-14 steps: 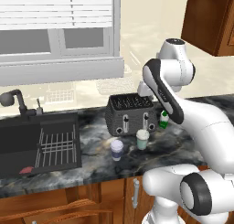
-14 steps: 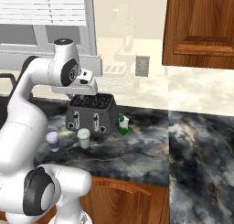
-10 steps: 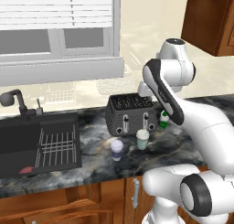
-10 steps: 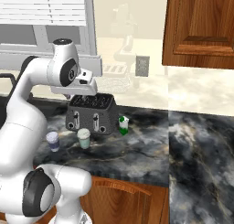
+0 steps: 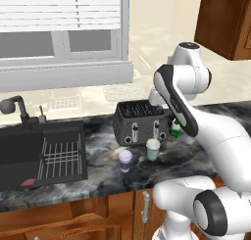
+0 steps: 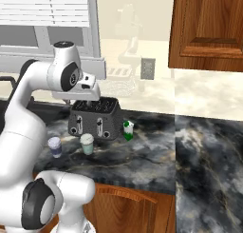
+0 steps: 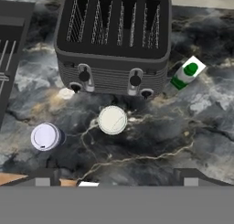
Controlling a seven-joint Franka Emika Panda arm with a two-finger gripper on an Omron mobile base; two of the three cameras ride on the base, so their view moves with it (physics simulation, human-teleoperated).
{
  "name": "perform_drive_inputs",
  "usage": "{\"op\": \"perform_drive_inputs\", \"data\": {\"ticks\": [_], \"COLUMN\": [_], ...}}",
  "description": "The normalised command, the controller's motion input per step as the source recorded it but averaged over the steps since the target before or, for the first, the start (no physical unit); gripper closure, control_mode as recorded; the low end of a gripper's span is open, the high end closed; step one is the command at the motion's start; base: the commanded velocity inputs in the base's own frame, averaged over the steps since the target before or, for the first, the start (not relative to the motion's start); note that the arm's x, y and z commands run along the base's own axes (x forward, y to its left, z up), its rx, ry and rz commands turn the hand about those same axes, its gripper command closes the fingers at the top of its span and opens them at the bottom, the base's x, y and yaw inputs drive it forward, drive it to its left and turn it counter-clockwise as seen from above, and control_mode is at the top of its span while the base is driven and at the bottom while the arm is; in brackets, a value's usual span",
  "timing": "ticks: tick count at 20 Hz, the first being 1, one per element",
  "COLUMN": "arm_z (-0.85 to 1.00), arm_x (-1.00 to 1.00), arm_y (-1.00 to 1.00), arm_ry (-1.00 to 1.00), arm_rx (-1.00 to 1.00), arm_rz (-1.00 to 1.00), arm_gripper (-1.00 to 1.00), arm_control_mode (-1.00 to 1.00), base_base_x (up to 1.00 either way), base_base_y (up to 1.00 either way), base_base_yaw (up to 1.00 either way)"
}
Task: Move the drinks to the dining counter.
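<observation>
Three drinks stand on the black marble counter (image 5: pixel 98 178) in front of a dark grey toaster (image 7: pixel 113 40). The purple-blue cup (image 7: pixel 45 136) (image 5: pixel 125 160) (image 6: pixel 55 146) is leftmost. Beside it stands the pale green cup (image 7: pixel 113 120) (image 5: pixel 153 149) (image 6: pixel 87 143). The small green bottle (image 7: pixel 185 74) (image 5: pixel 175 129) (image 6: pixel 128 130) is by the toaster's right end. My gripper (image 7: pixel 117 179) hangs high above the cups, open, with nothing between its fingers. In the right base view the hand (image 6: pixel 90 92) hovers over the toaster. A marble top (image 6: pixel 209 170) at the right may be the dining counter; I cannot tell.
A black sink (image 5: pixel 41 153) with a rack and a faucet (image 5: pixel 17 107) lies left of the toaster. A window with blinds is behind the counter. A wooden wall cabinet (image 6: pixel 209 27) hangs at the upper right, wooden base cabinets (image 5: pixel 73 219) below.
</observation>
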Motion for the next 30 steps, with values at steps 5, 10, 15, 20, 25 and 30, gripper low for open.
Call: {"op": "perform_drive_inputs", "data": {"ticks": [5,10,15,20,25,30], "arm_z": [-0.05,-0.06,-0.08,-0.05,-0.02,-0.02], "arm_x": [-0.13,-0.07,-0.12,0.00,0.01,0.25], "arm_y": [0.00,-0.07,-0.07,-0.22,-0.30,-0.15], "arm_ry": [0.00,0.00,-0.01,0.05,0.09,0.09], "arm_rx": [0.00,0.00,-0.02,0.00,0.00,-0.01], "arm_rz": [0.00,0.06,0.26,0.35,0.30,0.23], "arm_gripper": [-1.00,-1.00,-1.00,-1.00,-1.00,-1.00], "arm_control_mode": [-1.00,-1.00,-1.00,-1.00,-1.00,-1.00], "base_base_x": [0.00,0.00,0.00,0.00,0.00,0.00], "base_base_y": [0.00,0.00,0.00,0.00,0.00,0.00], "base_base_yaw": [0.00,0.00,0.00,0.00,0.00,0.00]}}
